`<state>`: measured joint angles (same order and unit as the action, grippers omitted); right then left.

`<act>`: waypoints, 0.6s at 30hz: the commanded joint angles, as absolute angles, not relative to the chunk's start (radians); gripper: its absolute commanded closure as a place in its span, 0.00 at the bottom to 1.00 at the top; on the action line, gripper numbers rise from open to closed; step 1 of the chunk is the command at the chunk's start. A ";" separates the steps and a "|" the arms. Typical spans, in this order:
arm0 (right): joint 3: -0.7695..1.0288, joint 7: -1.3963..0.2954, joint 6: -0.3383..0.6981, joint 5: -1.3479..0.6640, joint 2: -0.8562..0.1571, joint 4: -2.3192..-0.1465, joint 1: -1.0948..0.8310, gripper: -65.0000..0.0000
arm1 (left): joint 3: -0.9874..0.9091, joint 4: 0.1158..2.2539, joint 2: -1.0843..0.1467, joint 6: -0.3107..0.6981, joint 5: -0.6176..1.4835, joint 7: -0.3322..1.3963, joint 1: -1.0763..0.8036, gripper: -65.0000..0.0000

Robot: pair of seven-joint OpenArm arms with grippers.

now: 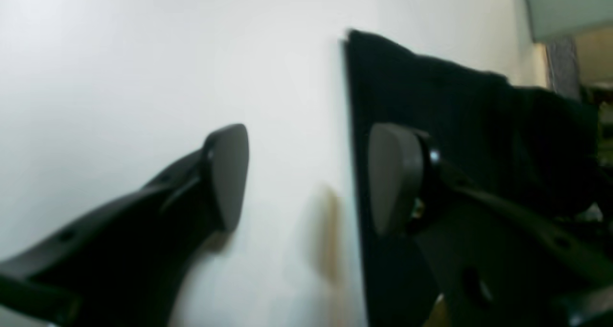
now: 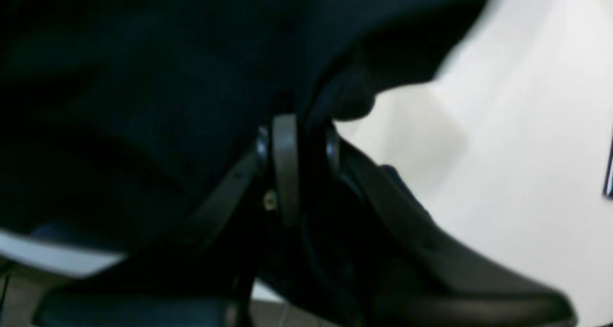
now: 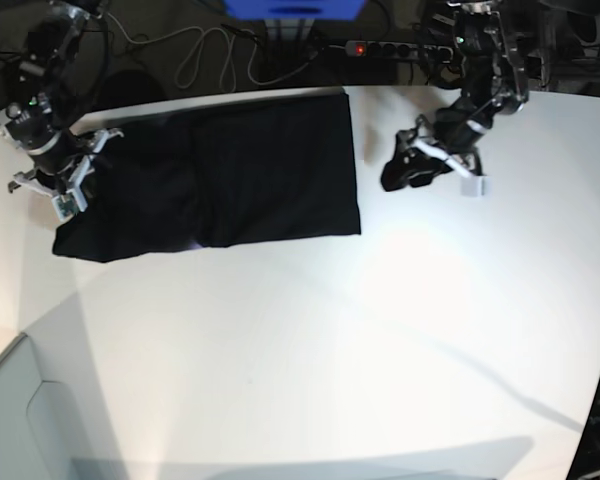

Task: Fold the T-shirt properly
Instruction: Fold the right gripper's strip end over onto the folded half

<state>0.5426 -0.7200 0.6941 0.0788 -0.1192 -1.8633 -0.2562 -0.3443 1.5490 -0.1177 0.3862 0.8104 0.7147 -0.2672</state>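
The black T-shirt [image 3: 230,170] lies flat on the white table [image 3: 330,330], plain side up, at the back left. No print shows. My right gripper [image 3: 78,172] is at the shirt's left end; in the right wrist view it [image 2: 307,130] is shut on a fold of the black cloth [image 2: 143,78], lifted well off the table. My left gripper [image 3: 400,160] is open and empty over bare table, just right of the shirt's right edge. In the left wrist view it [image 1: 309,178] straddles that edge of the shirt [image 1: 455,97].
A power strip [image 3: 380,47] with a red light and loose cables [image 3: 200,55] lie behind the table's far edge. A blue object [image 3: 295,8] stands at the back. A grey surface [image 3: 20,410] sits beyond the table's front-left edge.
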 commanded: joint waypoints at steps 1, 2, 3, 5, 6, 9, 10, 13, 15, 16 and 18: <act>0.529 -0.694 0.698 0.056 -0.114 -1.917 -0.255 1.00 | -0.332 1.552 -0.127 0.395 0.809 0.699 -0.248 0.41; 0.513 -0.694 0.698 0.056 -0.101 -1.948 -0.272 1.00 | -0.315 1.541 -0.127 0.395 0.785 0.699 -0.236 0.41; 0.492 -0.694 0.698 0.056 -0.087 -1.979 -0.286 1.00 | -0.300 1.535 -0.125 0.395 0.763 0.699 -0.226 0.41; 0.446 -0.694 0.698 0.056 -0.071 -2.032 -0.315 1.00 | -0.274 1.532 -0.107 0.395 0.730 0.697 -0.214 0.41; 0.417 -0.694 0.698 0.056 -0.067 -2.054 -0.328 1.00 | -0.268 1.534 -0.099 0.395 0.716 0.697 -0.209 0.41; 0.312 -0.693 0.698 0.056 -0.051 -2.095 -0.354 1.00 | -0.260 1.535 -0.077 0.395 0.674 0.697 -0.206 0.41; 0.282 -0.693 0.698 0.056 -0.050 -2.097 -0.354 1.00 | -0.260 1.535 -0.071 0.395 0.667 0.697 -0.206 0.41; 0.159 -0.693 0.698 0.056 -0.048 -2.097 -0.349 1.00 | -0.260 1.534 -0.065 0.395 0.648 0.704 -0.191 0.41; 0.064 -0.693 0.698 0.058 -0.048 -2.097 -0.343 1.00 | -0.260 1.534 -0.065 0.395 0.641 0.705 -0.191 0.41; 0.019 -0.693 0.698 0.059 -0.048 -2.095 -0.341 1.00 | -0.260 1.534 -0.065 0.395 0.641 0.707 -0.191 0.41; -0.053 -0.693 0.698 0.061 -0.048 -2.080 -0.317 1.00 | -0.260 1.534 -0.065 0.395 0.639 0.707 -0.193 0.41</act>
<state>-0.0605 -0.7128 0.6930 0.0677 -0.0467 -2.0674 -0.3256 -0.2588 1.5219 -0.0620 0.3946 0.6395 0.7033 -0.1936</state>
